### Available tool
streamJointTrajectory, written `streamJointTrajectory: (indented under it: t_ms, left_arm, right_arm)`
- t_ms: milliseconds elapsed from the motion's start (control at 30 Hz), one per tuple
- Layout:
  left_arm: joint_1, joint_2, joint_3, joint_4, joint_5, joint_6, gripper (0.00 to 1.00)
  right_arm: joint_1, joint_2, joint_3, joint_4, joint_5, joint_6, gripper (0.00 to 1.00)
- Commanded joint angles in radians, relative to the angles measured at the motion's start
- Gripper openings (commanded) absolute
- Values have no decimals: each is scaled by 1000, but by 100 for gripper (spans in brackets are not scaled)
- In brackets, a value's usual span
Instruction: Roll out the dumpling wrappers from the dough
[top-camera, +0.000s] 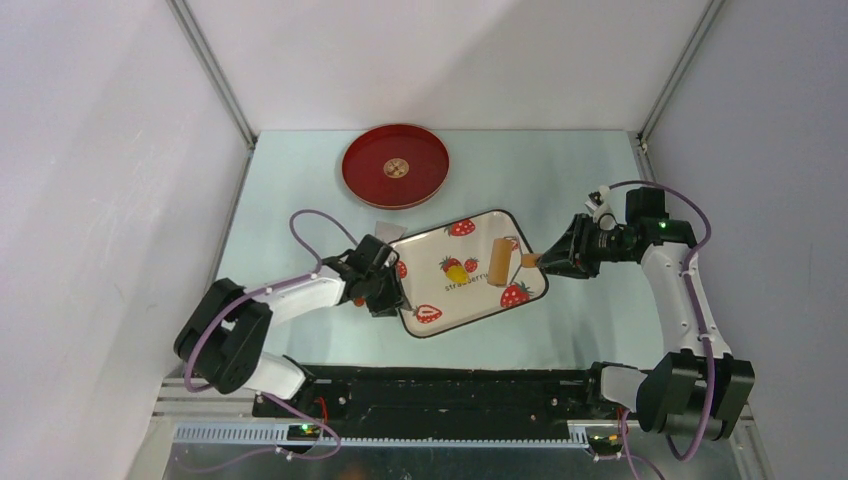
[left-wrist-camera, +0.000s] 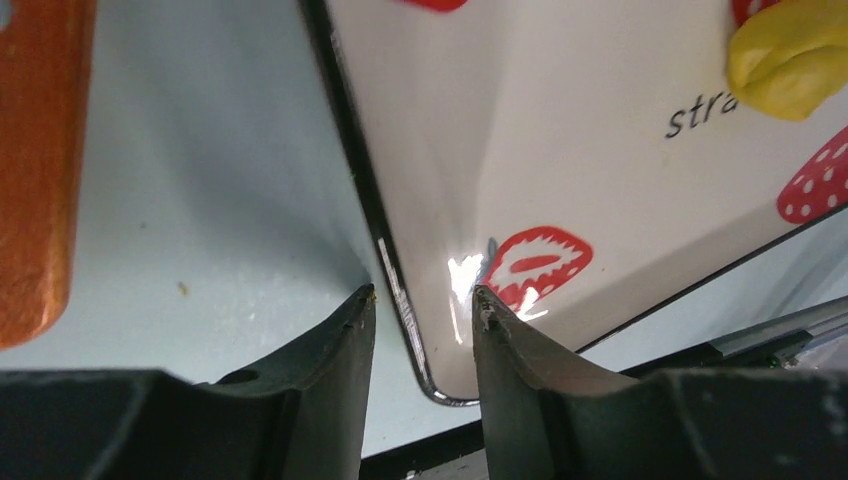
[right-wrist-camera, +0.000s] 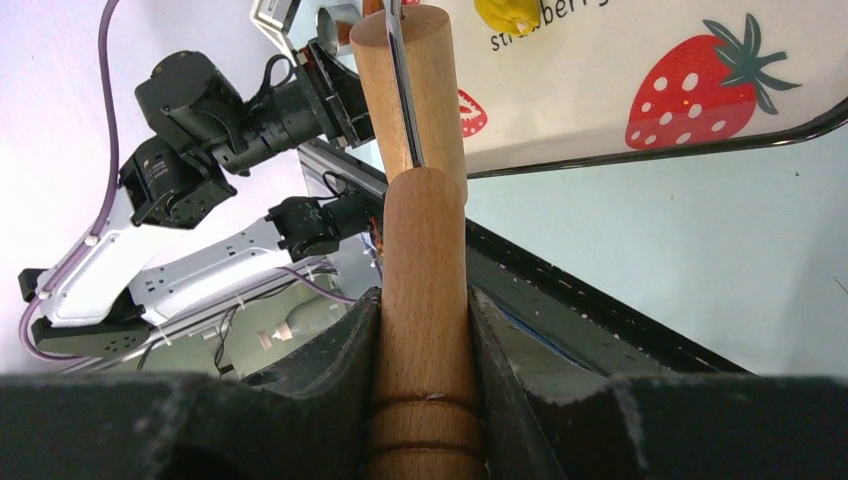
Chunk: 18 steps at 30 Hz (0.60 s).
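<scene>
The yellow dough (top-camera: 456, 270) lies as a lump in the middle of the strawberry tray (top-camera: 478, 232). It also shows at the top right of the left wrist view as the dough (left-wrist-camera: 790, 55). My left gripper (top-camera: 393, 291) is at the tray's near-left corner. Its fingers (left-wrist-camera: 350, 330) straddle the rim of the tray (left-wrist-camera: 560, 130) with a gap on each side, so the left gripper (left-wrist-camera: 422, 292) is open. My right gripper (top-camera: 545, 260) is shut on the handle of the wooden roller (right-wrist-camera: 424, 290). The roller's drum (top-camera: 499, 262) is held above the tray just right of the dough. No dumpling wrappers are in view.
A round red plate (top-camera: 395, 166) sits at the back, left of centre. A small pale scrap (top-camera: 385, 230) lies on the table by the tray's far-left corner. A black strip (top-camera: 450, 385) runs along the near edge between the arm bases. White walls close in both sides.
</scene>
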Motion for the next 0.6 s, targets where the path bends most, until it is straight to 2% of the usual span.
streamJointTrajectory:
  t_ms: [0, 67, 267, 333, 567]
  left_arm:
    - [4, 33, 37, 75, 1, 15, 44]
    - [4, 43, 37, 80, 9, 41, 36]
    - [5, 70, 30, 80, 39, 150, 5]
    - [5, 78, 29, 80, 57, 184, 1]
    - [5, 83, 44, 67, 80, 246, 0]
  right_arm:
    - [2, -27, 9, 3, -64, -11, 0]
    - [3, -28, 7, 3, -56, -11, 0]
    - [7, -24, 2, 9, -44, -7, 0]
    - [9, -26, 2, 7, -37, -9, 0]
    - [50, -31, 2, 7, 43, 0, 0]
